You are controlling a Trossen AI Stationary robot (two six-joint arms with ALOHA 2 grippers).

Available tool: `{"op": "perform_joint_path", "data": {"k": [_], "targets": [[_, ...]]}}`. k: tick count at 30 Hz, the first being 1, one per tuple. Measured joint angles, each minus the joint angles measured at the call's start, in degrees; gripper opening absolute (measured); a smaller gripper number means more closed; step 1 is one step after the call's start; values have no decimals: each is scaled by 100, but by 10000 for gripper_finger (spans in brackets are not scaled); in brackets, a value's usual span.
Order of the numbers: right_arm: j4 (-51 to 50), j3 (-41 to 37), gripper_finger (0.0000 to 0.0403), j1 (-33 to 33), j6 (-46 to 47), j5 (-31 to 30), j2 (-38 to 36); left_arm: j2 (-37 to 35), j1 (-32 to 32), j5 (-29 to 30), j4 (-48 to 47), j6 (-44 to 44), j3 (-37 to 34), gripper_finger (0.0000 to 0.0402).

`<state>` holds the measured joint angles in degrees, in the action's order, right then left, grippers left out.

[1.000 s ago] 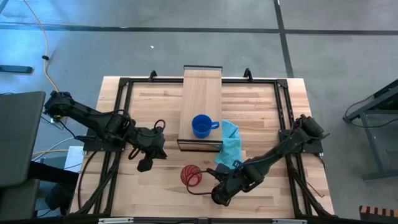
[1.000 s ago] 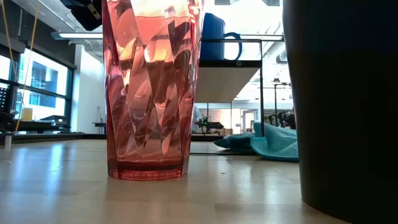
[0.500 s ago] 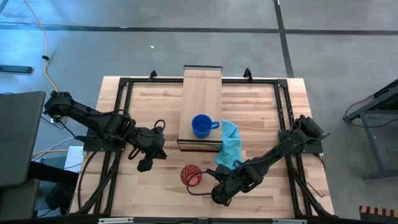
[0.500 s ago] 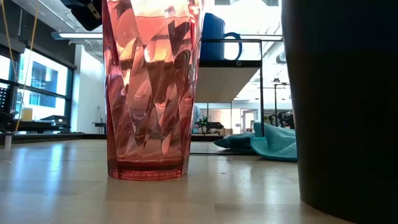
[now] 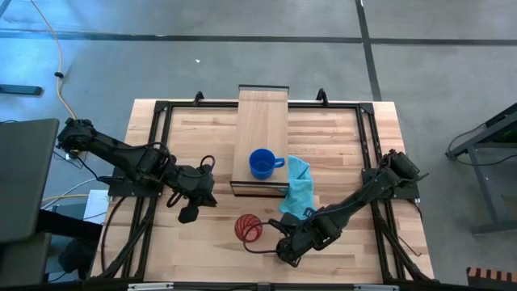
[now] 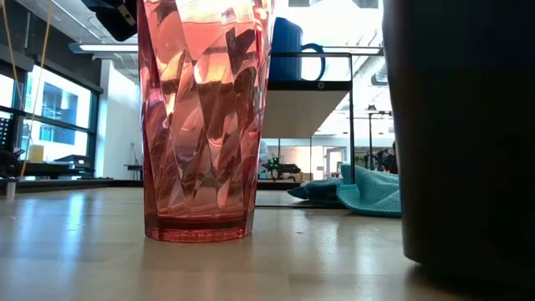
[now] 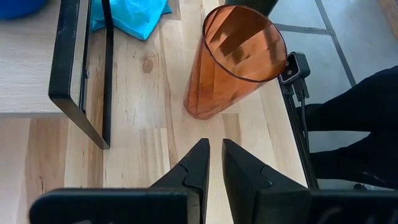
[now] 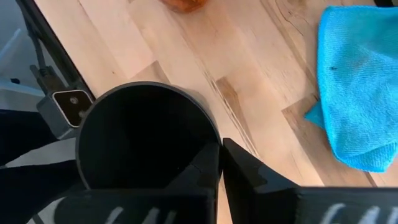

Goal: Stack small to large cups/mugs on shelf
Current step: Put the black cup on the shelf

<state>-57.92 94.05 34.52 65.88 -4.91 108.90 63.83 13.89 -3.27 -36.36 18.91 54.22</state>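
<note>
At the table's near edge the right pincer (image 8: 219,163) reaches low, clamped on the black cup's (image 8: 134,134) rim.

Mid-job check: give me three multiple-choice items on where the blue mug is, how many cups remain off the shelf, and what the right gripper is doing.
1. Where does the blue mug stand?
A. on the shelf
B. on the cloth
C. on the floor

2. How many cups stand on the tabletop, off the shelf?
A. none
B. two
C. three

3. What is the right gripper doing?
A. hanging open above the shelf
B. shut on the black cup's rim
C. gripping the cloth

Key: 1 A, the high view shows it on the board. 2 B, the red tumbler and black cup. 3 B, the right wrist view shows one finger inside the wall, one outside.
</note>
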Motion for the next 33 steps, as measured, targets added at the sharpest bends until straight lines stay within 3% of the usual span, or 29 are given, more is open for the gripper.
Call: {"op": "perform_joint_path", "data": {"k": [9,23,33], "targets": [[-671,539,0,-80,27,211,-2,-2,0,99,16,-58,0,33],[-3192,2885,0,-682,-360,217,-13,-2,0,263,295,-61,0,33],[-3204,3889,0,-1489,-1466,215,-35,-2,0,291,336,110,0,33]]}}
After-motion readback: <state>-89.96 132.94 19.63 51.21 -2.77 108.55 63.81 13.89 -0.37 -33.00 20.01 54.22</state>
